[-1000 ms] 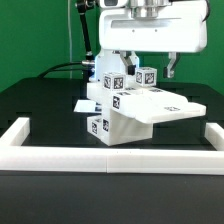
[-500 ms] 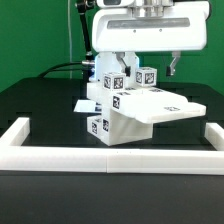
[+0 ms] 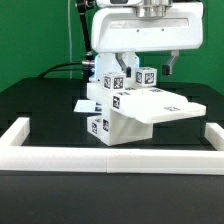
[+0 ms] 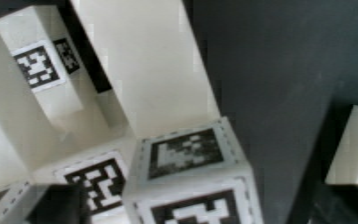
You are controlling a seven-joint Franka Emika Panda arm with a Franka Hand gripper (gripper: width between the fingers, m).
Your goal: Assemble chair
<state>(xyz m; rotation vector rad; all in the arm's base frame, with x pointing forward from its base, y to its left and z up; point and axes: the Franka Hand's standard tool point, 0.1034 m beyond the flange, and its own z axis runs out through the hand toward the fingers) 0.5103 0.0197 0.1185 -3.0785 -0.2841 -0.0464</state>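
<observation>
we see the chair [image 3: 128,108] sitting on the black bench [image 3: 40,100], partly put together: a chunky white block at the base, a flat seat slab [image 3: 160,108] sticking out toward the exterior view's right, and two small white blocks sitting on top at the back, all dotted w/ small black-and-white tags [image 3: 113,98]. the chair is directly below the gripper [image 3: 146,66], w/ the small blocks reaching up to about gripper height.

the arm's big white head fills the top of the exterior view, so the gripper is mostly masked. one dark fingertip [image 3: 172,66] pokes out beside the small tagged blocks, on the exterior view's right of them; the other pokes out on the left. the gripper is apart, not clamped on a block; no contact is clearly visible.

in the wrist view we look down along two white pieces [image 4: 158,70], one w/ a tag [image 4: 43,62] on its face, and below them a cluster of tagged faces [image 4: 190,150] on the chair's block. black bench shows beside them, plus a bit of another white piece [image 4: 357,150] at the edge, too cropped to identify.

a low white rail [image 3: 110,157] runs along the near side of the bench, in front of the chair and well below the gripper, w/ short returns at both ends.
</observation>
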